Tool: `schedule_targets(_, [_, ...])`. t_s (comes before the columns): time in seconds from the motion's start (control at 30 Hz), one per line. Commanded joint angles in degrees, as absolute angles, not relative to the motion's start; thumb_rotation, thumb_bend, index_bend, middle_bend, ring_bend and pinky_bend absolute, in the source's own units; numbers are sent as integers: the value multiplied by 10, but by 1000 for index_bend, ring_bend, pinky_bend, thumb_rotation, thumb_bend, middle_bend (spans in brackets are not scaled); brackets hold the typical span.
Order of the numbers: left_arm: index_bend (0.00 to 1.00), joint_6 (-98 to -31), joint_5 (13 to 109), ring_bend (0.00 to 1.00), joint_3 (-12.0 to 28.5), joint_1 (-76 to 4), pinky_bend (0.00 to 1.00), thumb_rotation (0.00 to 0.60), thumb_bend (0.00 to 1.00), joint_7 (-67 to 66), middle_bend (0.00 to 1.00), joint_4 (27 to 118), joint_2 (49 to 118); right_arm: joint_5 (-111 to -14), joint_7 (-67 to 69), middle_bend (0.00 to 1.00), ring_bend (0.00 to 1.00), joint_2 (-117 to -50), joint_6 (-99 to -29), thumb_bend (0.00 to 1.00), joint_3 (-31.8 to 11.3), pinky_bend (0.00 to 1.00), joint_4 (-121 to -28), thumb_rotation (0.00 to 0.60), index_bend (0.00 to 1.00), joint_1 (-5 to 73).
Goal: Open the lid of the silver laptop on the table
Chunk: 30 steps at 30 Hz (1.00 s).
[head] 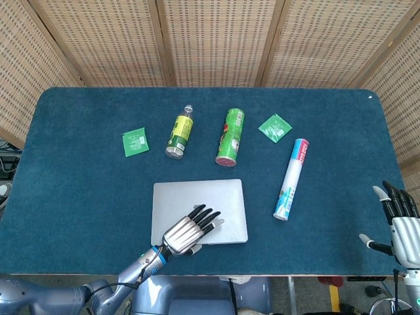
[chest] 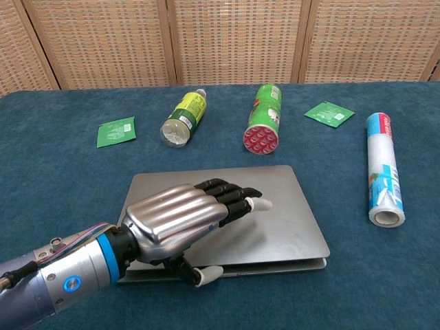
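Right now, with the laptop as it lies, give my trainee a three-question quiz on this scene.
1. True or false: the laptop lid has lifted off its base at the front edge.
2. Which hand is on the lid? A) left B) right C) neither
3. Fill in: right of the laptop lies a white and blue ____.

Key: 1 true. 2 A: the left hand is on the lid, thumb at the front edge; the right hand hangs off the table. 3 roll.
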<state>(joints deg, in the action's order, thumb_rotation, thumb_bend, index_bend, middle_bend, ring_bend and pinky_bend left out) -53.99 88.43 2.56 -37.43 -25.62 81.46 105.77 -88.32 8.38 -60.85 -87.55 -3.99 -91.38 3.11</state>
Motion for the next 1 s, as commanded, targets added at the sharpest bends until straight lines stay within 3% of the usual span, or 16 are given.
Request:
schedule_targets(0.03, [0,-556,887,0,55,-387,0,600,368,-293,0,833,1043,-886,84,0,0,-609,-870,0,-37,0,-914,600,54,33])
schedule_targets(0.3, [0,-570,856,0,116,-411,0,600,414,-350,0,848,1027,-938,77,1,0,-617,-847,3,-21,0,-900,600,132,59])
schedule_targets(0.4, [0,-564,837,0,133,-422,0,600,415,-359,0,845,1025,-962,68,31,0,-618,-831,158,-15,0,-899,600,152,76])
schedule_targets(0.47, [0,-562,823,0,143,-429,0,600,415,-365,0,846,1025,-977,64,70,0,-622,-812,347,-14,0,-898,600,174,95])
schedule_targets(0.57, [0,-564,809,0,149,-435,0,600,415,-371,0,851,1026,-993,70,114,1,-629,-772,540,-11,0,-899,600,207,127])
schedule_targets(0.67, [0,-566,795,0,150,-438,0,600,415,-371,0,857,1025,-1006,91,155,19,-640,-718,673,-5,12,-894,600,245,167])
schedule_targets(0.87, [0,-569,780,0,147,-440,0,600,414,-359,0,865,1017,-1019,144,239,118,-678,-635,872,8,196,-875,600,326,229])
schedule_targets(1.0, [0,-557,758,0,150,-443,0,600,414,-346,0,879,1008,-1011,180,246,141,-714,-590,919,6,244,-863,600,335,265])
